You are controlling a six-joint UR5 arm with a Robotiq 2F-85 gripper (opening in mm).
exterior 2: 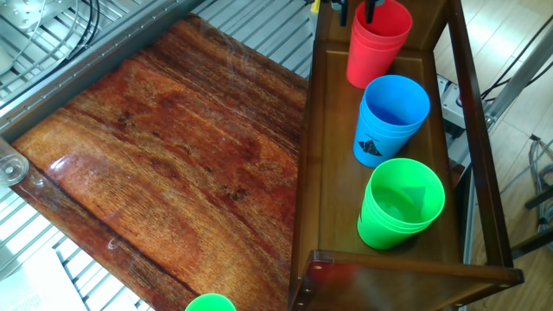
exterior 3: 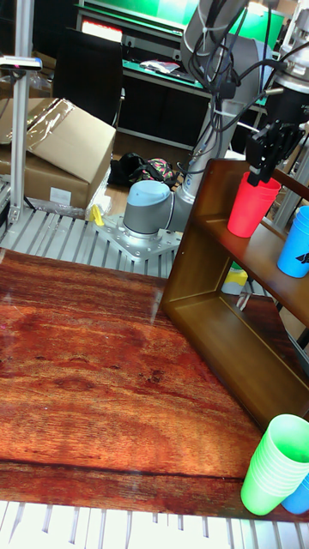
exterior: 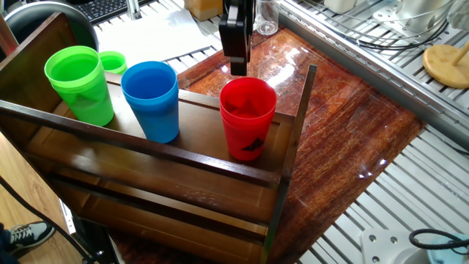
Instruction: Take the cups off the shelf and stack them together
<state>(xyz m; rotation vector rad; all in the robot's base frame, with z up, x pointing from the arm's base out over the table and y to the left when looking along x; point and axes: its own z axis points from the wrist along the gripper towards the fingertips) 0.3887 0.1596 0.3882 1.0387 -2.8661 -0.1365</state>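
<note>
Three cups stand in a row on the top board of the dark wooden shelf: red, blue and green. The red cup has a black mark on its side. My gripper hangs open just above the red cup's far rim, touching nothing. From the other fixed view the gripper has one finger outside the red cup and one over its mouth, beyond the blue and green cups. In the tall view the gripper is spread over the red cup.
The glossy reddish-brown tabletop lies beside the shelf. A stack of green cups stands behind the shelf, also seen at the tabletop's edge. Metal racks, cables and a round wooden disc border the table.
</note>
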